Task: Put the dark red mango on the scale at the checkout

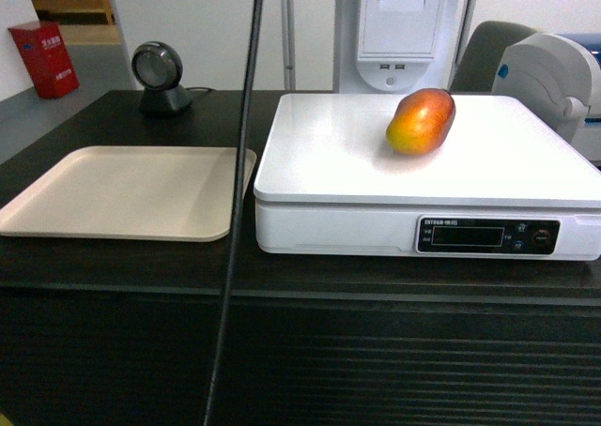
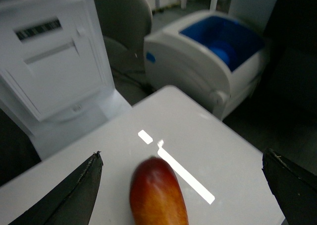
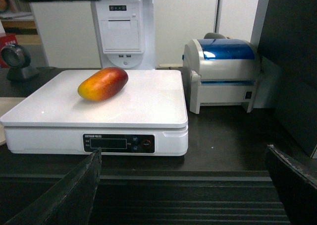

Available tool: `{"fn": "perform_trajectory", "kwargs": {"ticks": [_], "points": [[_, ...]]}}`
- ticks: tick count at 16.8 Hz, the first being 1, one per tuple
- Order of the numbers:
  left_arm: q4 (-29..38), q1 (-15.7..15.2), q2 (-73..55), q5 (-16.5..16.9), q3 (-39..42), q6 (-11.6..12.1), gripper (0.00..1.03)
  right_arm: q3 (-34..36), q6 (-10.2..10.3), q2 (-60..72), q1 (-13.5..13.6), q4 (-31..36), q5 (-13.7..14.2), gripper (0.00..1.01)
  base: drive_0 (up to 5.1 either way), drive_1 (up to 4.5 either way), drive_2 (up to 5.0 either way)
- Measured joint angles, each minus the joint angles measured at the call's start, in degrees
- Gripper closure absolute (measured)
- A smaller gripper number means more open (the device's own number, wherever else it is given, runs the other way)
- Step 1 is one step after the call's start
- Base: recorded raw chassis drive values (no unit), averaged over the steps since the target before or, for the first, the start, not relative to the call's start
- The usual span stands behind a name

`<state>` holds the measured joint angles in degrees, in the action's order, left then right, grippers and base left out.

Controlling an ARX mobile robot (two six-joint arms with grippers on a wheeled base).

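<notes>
A: Where does the dark red mango (image 1: 422,121) lie against the grippers?

B: In the left wrist view it sits between the left gripper's (image 2: 183,185) 2 dark fingers (image 2: 74,195), which stand spread wide apart on either side, touching nothing. The fruit lies low in that view, red end pointing away from the camera.

A: And the right gripper (image 3: 183,185)?

B: Spread wide too, holding nothing. Its fingers (image 3: 64,195) frame the ribbed front of the checkout (image 3: 208,150), well apart from the mango.

A: So the mango rests on what?

B: On the scale (image 1: 329,163), toward the back right of its white platform, lying on its side, red end away from the display panel (image 1: 486,235), orange-yellow end nearer it.

A: Any containers?

B: 1 beige tray (image 1: 122,191) just left of the scale on the counter, nothing in it. A dark cable (image 1: 239,201) hangs down in front of its right edge.

A: Behind?

B: A round black scanner (image 1: 160,77) at the back left, a white receipt printer (image 3: 121,29) behind the scale, and a label printer (image 3: 223,74) with a blue lid to the right.
</notes>
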<state>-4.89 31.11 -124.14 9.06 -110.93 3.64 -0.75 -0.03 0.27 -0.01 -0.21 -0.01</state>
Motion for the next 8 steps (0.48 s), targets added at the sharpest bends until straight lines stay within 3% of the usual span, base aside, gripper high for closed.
{"fn": "perform_trajectory", "kwargs": {"ticks": [3, 8], "points": [[11.5, -6.3, 9.8, -0.3, 9.6, -1.6, 0.05, 0.0, 0.0, 0.0, 0.0, 0.0, 0.0, 0.03, 0.0, 0.00, 0.0], [22.8, -22.6, 26.1, 0.6, 27.5, -3.3, 0.05, 0.0, 0.0, 0.0, 0.0, 0.0, 0.0, 0.03, 0.0, 0.00, 0.0]]}}
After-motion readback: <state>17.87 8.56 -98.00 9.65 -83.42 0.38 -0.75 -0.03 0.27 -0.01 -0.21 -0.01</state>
